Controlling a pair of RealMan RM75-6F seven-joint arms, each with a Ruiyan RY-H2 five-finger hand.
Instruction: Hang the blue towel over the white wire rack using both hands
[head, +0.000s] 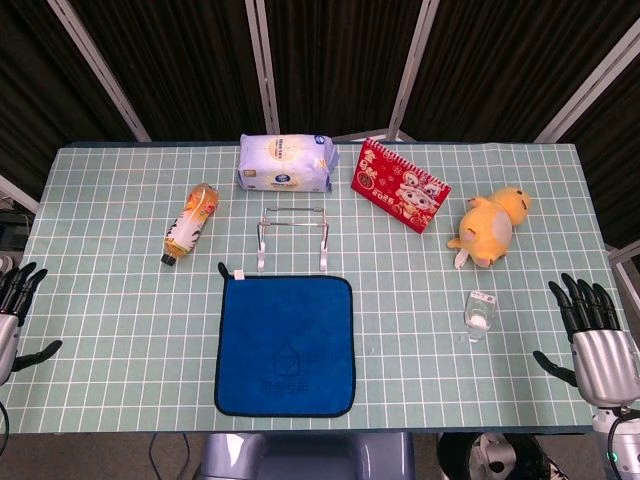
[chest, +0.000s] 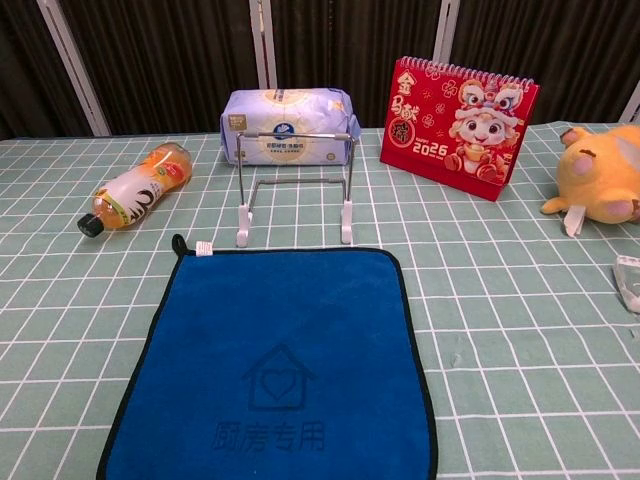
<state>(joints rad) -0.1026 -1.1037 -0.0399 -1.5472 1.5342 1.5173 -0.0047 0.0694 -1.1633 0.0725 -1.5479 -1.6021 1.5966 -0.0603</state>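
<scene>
Dark curtains with pale slanted poles back a table (head: 120, 300) covered in a green cloth with a white grid. One blue towel (head: 285, 345) lies flat at the middle of the near edge, its front hem cut off in the chest view; it carries an embossed house with a heart and a line of Chinese characters, plus a small white tag and black loop at its far left corner. Just behind it, apart from it, stands one white wire rack (chest: 295, 190), upright. Behind the rack lies one pack of tissues (chest: 287, 127), its print too small to read. One bottle (head: 190, 224) lies on its side toward the left edge, label unreadable. One red desk calendar (chest: 460, 125) stands at the far edge, showing "2026" and a cartoon dragon. One yellow plush (head: 490, 226) sits toward the right edge, cropped in the chest view. A small clear item (head: 479, 312) in front of it is hard to identify. The left hand (head: 14, 310) hangs off the left edge, half cut off, fingers spread, holding nothing; the right hand (head: 592, 335) hangs off the right edge, fingers apart and empty.
</scene>
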